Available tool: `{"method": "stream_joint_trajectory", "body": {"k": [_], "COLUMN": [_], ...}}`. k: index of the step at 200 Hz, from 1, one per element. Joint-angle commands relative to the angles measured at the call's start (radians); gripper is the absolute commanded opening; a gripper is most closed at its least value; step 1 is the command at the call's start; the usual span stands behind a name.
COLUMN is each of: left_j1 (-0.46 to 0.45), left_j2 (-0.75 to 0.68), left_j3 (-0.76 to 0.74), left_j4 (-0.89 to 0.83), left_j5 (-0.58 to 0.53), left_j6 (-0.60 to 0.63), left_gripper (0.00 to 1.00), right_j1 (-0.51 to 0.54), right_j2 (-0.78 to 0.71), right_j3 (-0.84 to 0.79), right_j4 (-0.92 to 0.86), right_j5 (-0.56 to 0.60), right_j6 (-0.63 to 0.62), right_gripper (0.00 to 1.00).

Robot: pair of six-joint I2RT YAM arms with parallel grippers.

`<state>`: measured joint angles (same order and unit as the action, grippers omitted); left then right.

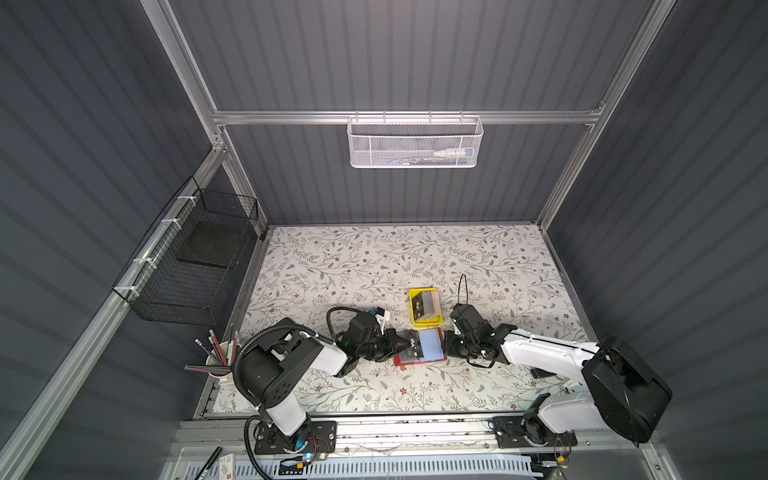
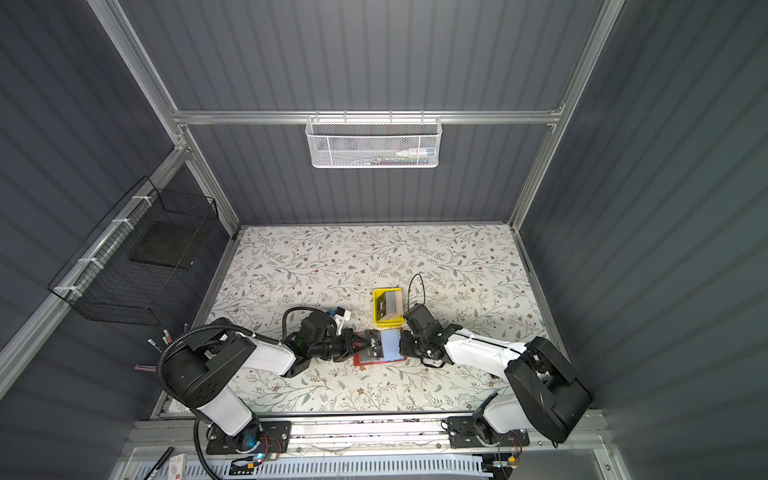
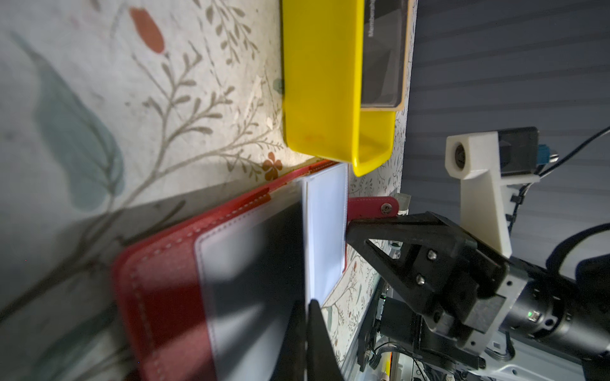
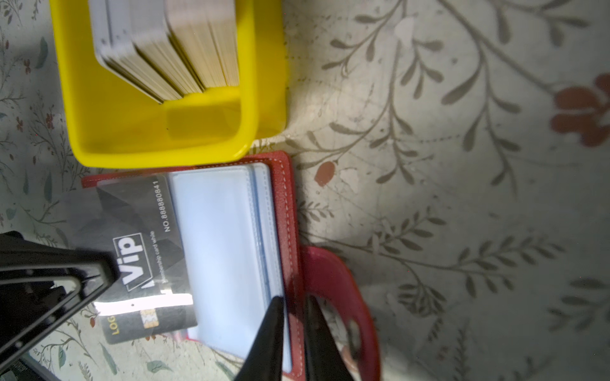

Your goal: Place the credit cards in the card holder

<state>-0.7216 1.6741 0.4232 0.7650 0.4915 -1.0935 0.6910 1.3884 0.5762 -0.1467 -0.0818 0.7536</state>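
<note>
The red card holder lies open on the floral table, with its light-blue clear pockets facing up. My left gripper is shut on a black "VIP" credit card, held flat over the holder's left half. The card's far edge reaches the pocket page at the fold, and I cannot tell whether it is inside. My right gripper is shut on the holder's right edge, beside the snap strap. Several more cards stand in the yellow tray.
The yellow tray touches the holder's far edge. A cup of pencils stands at the table's front left corner. A black wire basket hangs on the left wall and a white mesh basket on the back rail.
</note>
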Motion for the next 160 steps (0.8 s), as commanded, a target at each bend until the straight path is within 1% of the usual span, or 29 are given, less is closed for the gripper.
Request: {"method": "stream_joint_trajectory", "body": {"k": [1,44,99,124,160], "left_j1": [-0.008,-0.008,-0.008,-0.009,-0.009], "left_j2": [0.012,-0.014,-0.091,-0.084,-0.052], "left_j3": [-0.009,0.000,0.031,0.041,0.031], "left_j4": [0.001,-0.064,-0.248,-0.241,-0.169], "left_j5": [0.019,0.012,-0.038,-0.037,-0.017], "left_j6": [0.001,0.031,0.118,0.114,0.082], "left_gripper": [0.00,0.00,0.00,0.00,0.00], "right_j1": [0.003,0.002,0.002,0.002,0.002], "right_j2": [-0.007,-0.011,-0.009,-0.001,0.004], "right_j3": [-0.004,-0.005,-0.008,-0.003,0.001], "right_j4": [-0.010,-0.010,-0.008,-0.004,-0.005], "right_j5": [0.010,0.009,0.010,0.008,0.007], "right_j6": [-0.011,-0.010,-0.010,-0.008,-0.011], "right_gripper": [0.17,0.16,0.17,0.16,0.17]}}
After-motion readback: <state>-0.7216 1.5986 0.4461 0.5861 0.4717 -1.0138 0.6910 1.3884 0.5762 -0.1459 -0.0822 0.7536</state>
